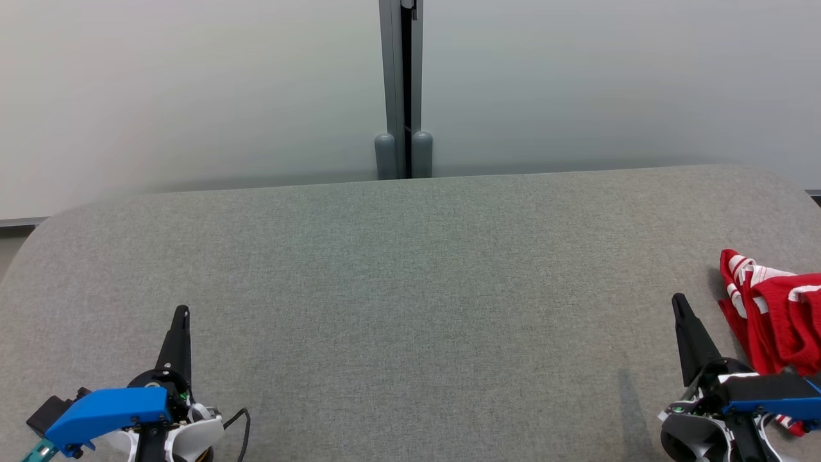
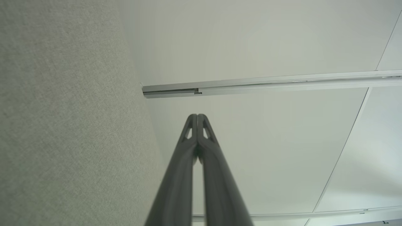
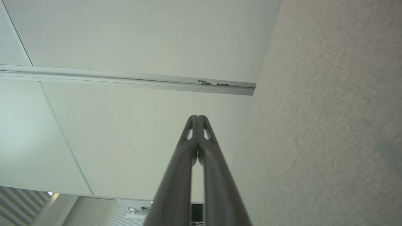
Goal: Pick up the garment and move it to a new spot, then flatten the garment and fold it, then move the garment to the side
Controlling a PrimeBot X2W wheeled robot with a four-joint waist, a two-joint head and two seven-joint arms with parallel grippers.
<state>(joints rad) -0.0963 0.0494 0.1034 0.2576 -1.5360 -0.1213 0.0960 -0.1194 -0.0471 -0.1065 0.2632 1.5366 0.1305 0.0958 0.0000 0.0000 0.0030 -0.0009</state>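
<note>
Red cloth with white stripes, the garment (image 1: 776, 314), lay in the head view bunched in loose folds at the far right of the grey felt counter (image 1: 410, 269). It was cut by the picture's edge and sat just beside the right hand (image 1: 678, 301). That hand pointed up the view with its fingers together, holding nothing; its wrist hid part of the cloth. The left hand (image 1: 182, 313) sat well apart at the lower left, fingers likewise together and empty. Bare felt lay between the two hands.

In the left wrist view the left hand (image 2: 197, 117) had its fingers pressed tip to tip with no cloth between them. Felt ran along one side and a pale wall panel (image 2: 267, 40) stood ahead.

In the right wrist view the right hand (image 3: 197, 118) was closed in the same way, with felt on the opposite side.

Assessment: the scene fitted either a heap waiting to be carried to a new spot or a bundle already set aside after folding. The rumpled lie leaned toward the former, but the hidden part left it unsettled. Should a grasp be called for, the right hand would need its fingers parted before reaching the cloth. It should take a raised fold or edge rather than the heap's middle, and lift clear, since felt is likely to drag at fabric.
</note>
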